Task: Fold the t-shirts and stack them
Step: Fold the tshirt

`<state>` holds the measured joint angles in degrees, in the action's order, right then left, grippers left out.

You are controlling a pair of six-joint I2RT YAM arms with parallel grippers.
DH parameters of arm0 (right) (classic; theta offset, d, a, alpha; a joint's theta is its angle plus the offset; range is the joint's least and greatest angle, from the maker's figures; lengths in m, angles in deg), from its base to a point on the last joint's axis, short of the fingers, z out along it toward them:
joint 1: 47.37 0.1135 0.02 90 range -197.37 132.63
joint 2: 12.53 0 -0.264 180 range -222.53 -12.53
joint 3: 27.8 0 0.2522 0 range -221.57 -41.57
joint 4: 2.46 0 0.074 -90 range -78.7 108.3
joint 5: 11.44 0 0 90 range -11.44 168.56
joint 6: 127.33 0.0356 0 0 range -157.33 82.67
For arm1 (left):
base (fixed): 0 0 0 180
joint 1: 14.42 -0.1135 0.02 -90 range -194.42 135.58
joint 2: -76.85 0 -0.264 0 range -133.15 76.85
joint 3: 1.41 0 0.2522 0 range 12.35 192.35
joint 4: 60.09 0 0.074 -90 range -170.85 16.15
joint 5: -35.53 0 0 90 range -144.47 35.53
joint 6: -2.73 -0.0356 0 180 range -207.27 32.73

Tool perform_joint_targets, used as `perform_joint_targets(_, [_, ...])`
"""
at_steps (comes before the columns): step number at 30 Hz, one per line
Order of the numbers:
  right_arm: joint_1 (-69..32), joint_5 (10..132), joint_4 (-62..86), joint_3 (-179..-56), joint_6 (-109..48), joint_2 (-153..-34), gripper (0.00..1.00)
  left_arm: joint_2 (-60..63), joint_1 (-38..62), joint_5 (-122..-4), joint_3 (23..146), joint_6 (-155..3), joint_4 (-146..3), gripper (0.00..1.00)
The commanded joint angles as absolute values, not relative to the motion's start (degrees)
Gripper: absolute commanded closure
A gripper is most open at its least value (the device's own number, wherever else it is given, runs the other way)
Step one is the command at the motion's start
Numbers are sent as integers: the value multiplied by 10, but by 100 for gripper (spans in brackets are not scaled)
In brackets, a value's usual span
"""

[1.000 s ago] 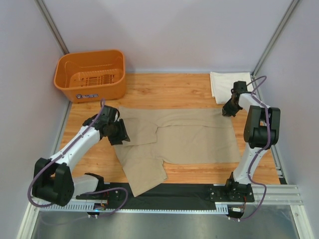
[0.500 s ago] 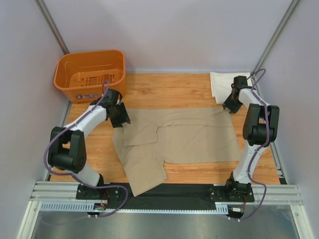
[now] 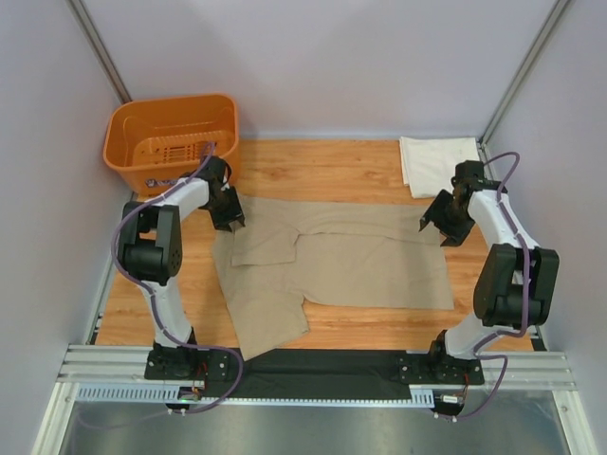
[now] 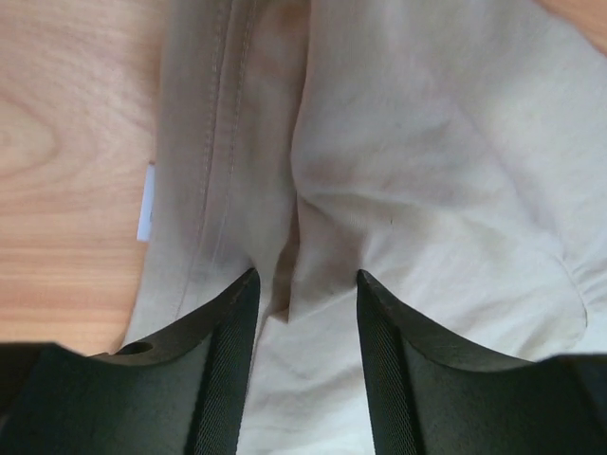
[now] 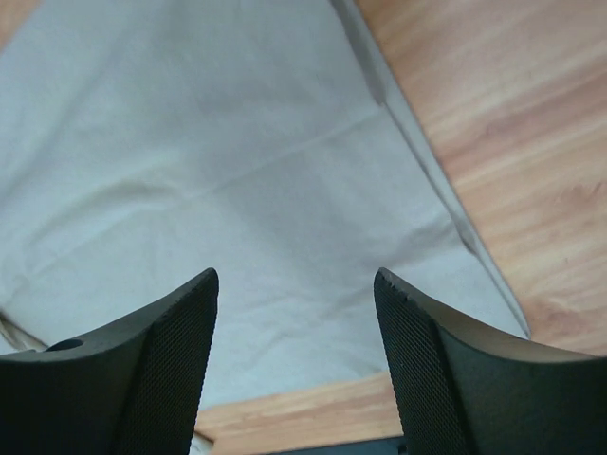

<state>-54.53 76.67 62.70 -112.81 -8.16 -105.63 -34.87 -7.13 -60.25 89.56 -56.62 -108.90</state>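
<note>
The tan t-shirt [image 3: 370,261] lies spread on the wooden table [image 3: 313,171], one sleeve folded in and its lower part hanging toward the near edge. The cream t-shirt [image 3: 438,159] rests folded at the back right corner. My left gripper [image 3: 230,214] hovers at the tan shirt's back left corner. In the left wrist view it [image 4: 303,284] is open above a crease in the tan fabric [image 4: 446,171]. My right gripper [image 3: 441,226] is over the shirt's back right corner. Its wrist view shows it [image 5: 294,280] open over flat fabric [image 5: 237,161], holding nothing.
An orange plastic basket [image 3: 171,133] stands at the back left, just behind my left arm. A small white tag [image 4: 144,204] lies on the wood beside the shirt's hem. A black mat [image 3: 322,365] runs along the near edge between the arm bases. Walls close in both sides.
My right gripper has opened and let go of the tan shirt's back right corner, then drawn slightly nearer. My left arm swung from the shirt's left side to its back left corner.
</note>
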Motion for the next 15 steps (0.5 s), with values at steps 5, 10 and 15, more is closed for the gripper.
perform_joint_targets(5, [-544, 721, 661, -1054, -105, -969, 30, -137, -64, -637, 776, -552, -1137, 45])
perform_joint_targets(10, [-546, 698, 660, -1011, -96, -949, 28, 33, -44, -669, 637, -493, -1165, 44])
perform_joint_targets(15, [-549, 672, 663, -986, -86, -919, 28, 156, -14, -645, 540, -449, -1212, 47])
